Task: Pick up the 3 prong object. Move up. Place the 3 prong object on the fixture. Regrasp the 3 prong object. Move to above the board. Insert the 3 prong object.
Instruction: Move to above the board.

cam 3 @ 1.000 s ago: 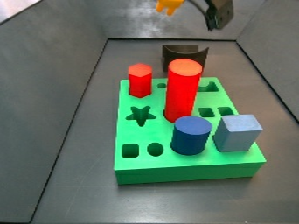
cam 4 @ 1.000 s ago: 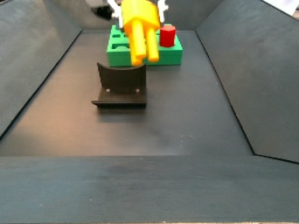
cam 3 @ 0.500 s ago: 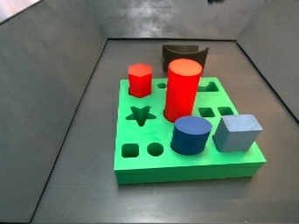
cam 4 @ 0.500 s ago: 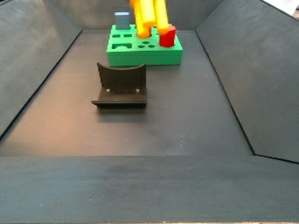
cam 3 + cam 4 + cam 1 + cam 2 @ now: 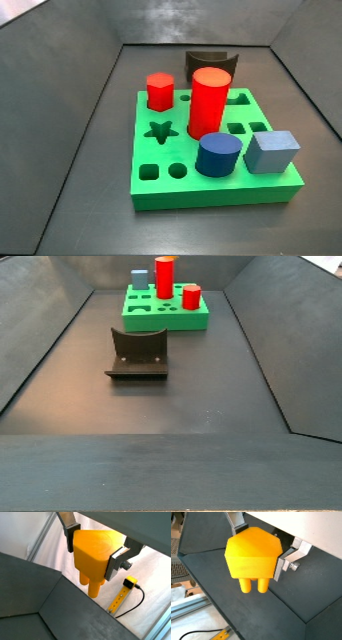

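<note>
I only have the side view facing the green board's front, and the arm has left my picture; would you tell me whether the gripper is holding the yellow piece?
Observer: Yes. In both wrist views the gripper is shut on the 3 prong object, silver fingers on its two sides.
Operator: Which way do its prongs point?
Observer: Away from the gripper, out past the fingertips, clear of everything.
Operator: Is the fixture free?
Observer: Yes. In a side view the fixture stands bare on the floor, apart from the board.
</note>
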{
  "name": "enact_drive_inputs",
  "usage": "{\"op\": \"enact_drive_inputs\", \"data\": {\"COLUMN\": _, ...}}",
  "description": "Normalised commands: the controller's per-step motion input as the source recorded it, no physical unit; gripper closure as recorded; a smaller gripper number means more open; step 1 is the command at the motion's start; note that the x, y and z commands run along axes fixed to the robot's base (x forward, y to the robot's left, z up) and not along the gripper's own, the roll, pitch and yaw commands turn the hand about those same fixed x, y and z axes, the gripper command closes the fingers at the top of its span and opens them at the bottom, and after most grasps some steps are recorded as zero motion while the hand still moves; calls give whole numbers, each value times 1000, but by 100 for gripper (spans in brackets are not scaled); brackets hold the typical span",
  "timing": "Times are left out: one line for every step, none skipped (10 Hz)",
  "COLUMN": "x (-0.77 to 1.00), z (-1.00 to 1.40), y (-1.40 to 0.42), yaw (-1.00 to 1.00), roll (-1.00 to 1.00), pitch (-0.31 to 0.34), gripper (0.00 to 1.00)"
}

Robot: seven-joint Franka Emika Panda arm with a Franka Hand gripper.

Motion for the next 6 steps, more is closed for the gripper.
{"op": "enact_drive_inputs", "data": {"x": -101, "z": 338, "y": 44, "yaw": -123, "roll": -162, "pitch": -68, "gripper": 100}}
{"op": "enact_drive_inputs", "data": {"x": -107, "z": 76, "y": -1000, "yaw": -50, "roll": -1000, "pitch": -71, "gripper": 100}}
{"op": "enact_drive_inputs", "data": {"x": -106, "z": 58, "y": -1000, "yaw": -51, "roll": -1000, "pitch": -68, "gripper": 100}}
{"op": "enact_drive_inputs", "data": {"x": -113, "z": 78, "y": -1000, "yaw": -57, "roll": -1000, "pitch": -61, "gripper": 100}}
{"op": "enact_drive_inputs", "data": {"x": -114, "z": 76, "y": -1000, "yaw": -61, "roll": -1000, "pitch": -58, "gripper": 100}}
{"op": "enact_drive_inputs", "data": {"x": -120, "z": 79, "y": -1000, "yaw": -65, "roll": -1000, "pitch": -57, "gripper": 100}}
